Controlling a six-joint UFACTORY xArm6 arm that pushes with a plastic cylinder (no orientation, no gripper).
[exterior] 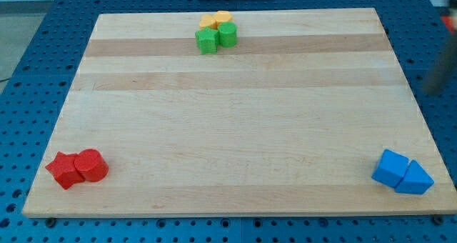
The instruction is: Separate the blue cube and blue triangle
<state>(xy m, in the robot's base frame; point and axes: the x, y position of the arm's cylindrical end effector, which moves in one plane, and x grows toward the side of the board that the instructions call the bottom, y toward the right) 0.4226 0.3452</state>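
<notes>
The blue cube (390,168) and the blue triangle (415,179) sit touching each other at the board's bottom right corner, with the cube on the left. My rod shows only as a dark motion-blurred streak at the view's right edge, just off the board. My tip (433,86) is blurred, well beyond the blue pair and apart from them.
The wooden board (235,129) lies on a blue perforated table. Two red blocks (77,168) touch at the bottom left corner. Two green blocks (216,37), an orange block (208,21) and a yellow block (223,17) cluster at the top middle.
</notes>
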